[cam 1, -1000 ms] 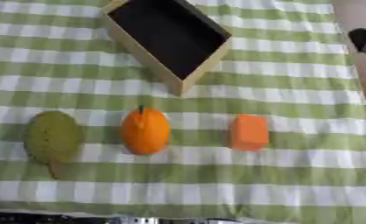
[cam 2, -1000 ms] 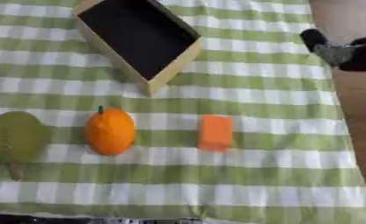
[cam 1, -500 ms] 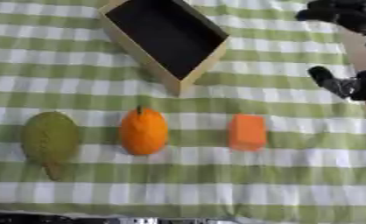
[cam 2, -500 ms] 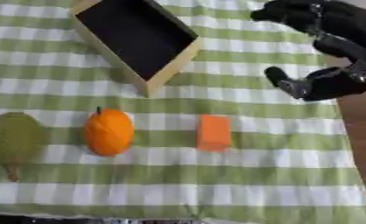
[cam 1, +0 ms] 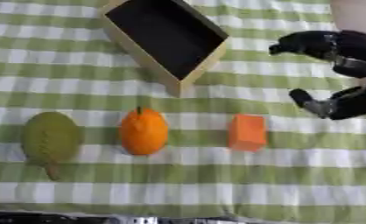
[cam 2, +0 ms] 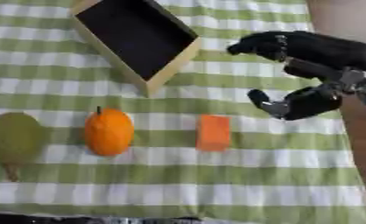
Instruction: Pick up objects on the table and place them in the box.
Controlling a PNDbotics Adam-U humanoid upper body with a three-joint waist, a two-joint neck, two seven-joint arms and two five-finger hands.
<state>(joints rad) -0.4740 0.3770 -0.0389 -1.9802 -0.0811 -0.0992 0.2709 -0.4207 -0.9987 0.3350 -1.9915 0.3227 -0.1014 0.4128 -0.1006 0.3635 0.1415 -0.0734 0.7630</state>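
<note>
An orange block (cam 1: 247,132) lies on the green checked cloth, right of centre. An orange fruit (cam 1: 143,131) with a small stem sits to its left, and a green rounded fruit (cam 1: 51,138) lies further left. The wooden box (cam 1: 167,85) with a dark inside stands at the back, askew. My right hand (cam 2: 312,70) hangs above the cloth to the upper right of the block, fingers spread wide from the thumb, holding nothing. My left hand shows in neither view.
The cloth's right edge (cam 2: 347,144) runs close beside my right hand, with a tan surface beyond it. A dark strip (cam 1: 102,217) lines the table's near edge. Bare cloth lies in front of the three objects.
My right hand has come in from the right edge and moved left and down, nearer the orange block. The objects and box have not moved.
</note>
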